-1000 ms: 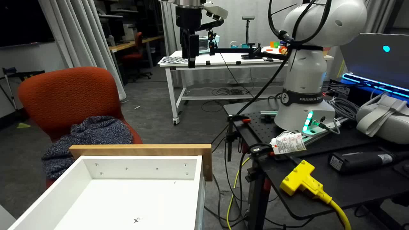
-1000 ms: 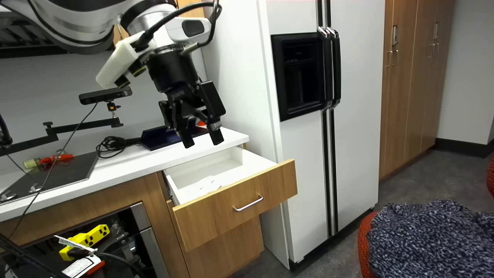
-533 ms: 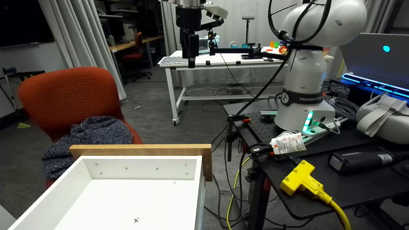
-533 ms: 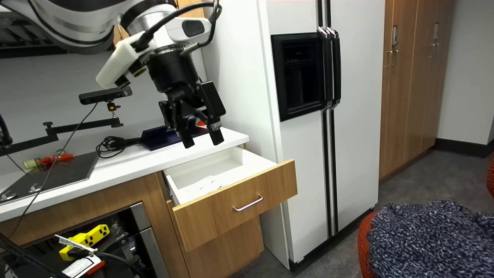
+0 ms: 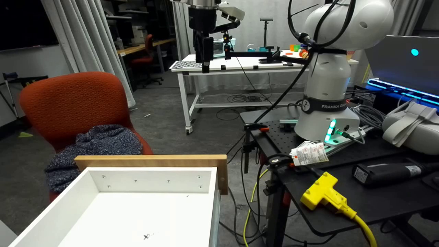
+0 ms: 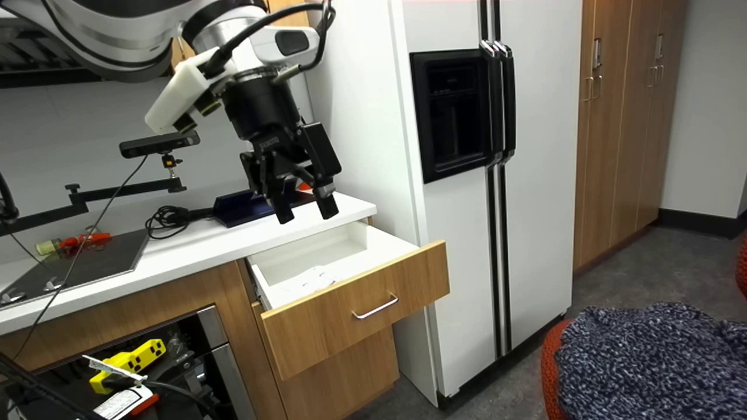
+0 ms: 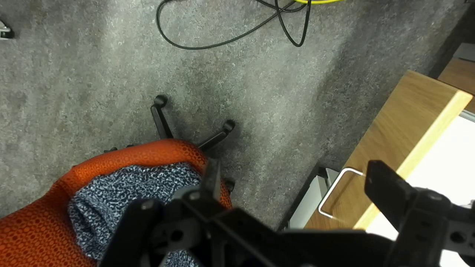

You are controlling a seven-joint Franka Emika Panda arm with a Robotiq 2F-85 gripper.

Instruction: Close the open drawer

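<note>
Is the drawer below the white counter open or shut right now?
Open: the drawer juts out past the cabinet beneath it, under the counter, and you can see into it in both exterior views.

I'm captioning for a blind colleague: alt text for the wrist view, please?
Open drawer with wooden front and handle at right, partly behind the open gripper. Lower left, a speckled cloth lies on an orange chair; cables lie on the floor.

Wide drawer (image 6: 350, 294); wood-fronted, white inside; open below the white countertop (image 6: 233, 238)

Free gap between chair (image 7: 44, 222) and drawer (image 7: 389, 137)
</note>
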